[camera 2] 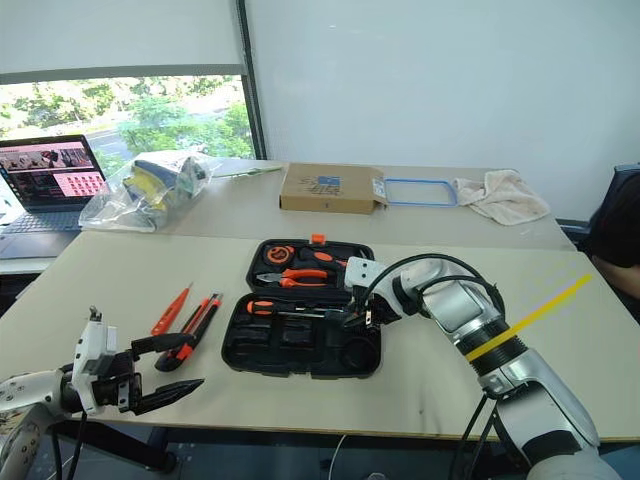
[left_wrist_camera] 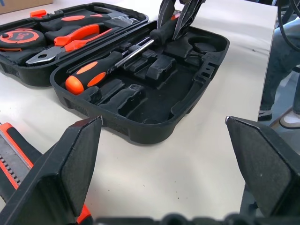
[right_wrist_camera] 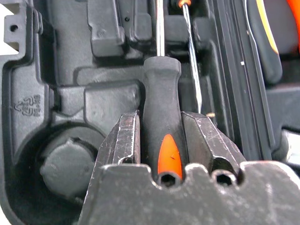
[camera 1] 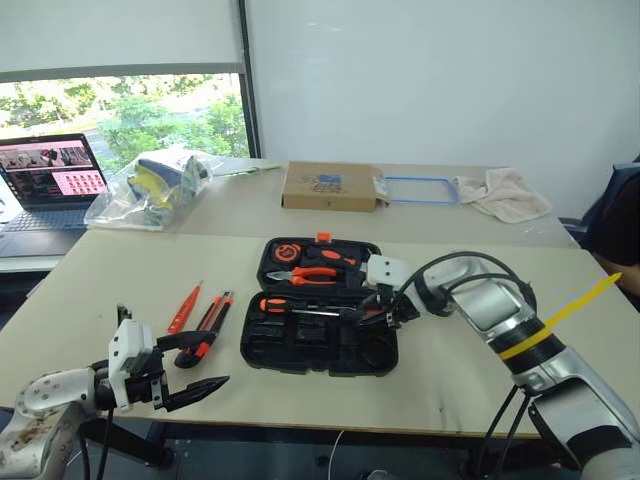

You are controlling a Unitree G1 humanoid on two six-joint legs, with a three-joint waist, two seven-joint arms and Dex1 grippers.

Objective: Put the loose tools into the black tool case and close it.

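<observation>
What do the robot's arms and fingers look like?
Both arms are silvery-grey metal. The right arm carries looping black cables and a yellow tie. Each wrist is a white block. The left gripper has black, pointed, wedge-shaped fingers; the right gripper has scuffed dark ones.

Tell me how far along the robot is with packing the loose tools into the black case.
Done: one orange-and-black screwdriver already lies in the open black tool case. In hand: the right gripper is shut on a second screwdriver, held over the case's recesses. Left: the slim orange tester screwdriver and the utility knife lie on the table beside the case; the left gripper is open and empty. The case is not yet closed.
</observation>
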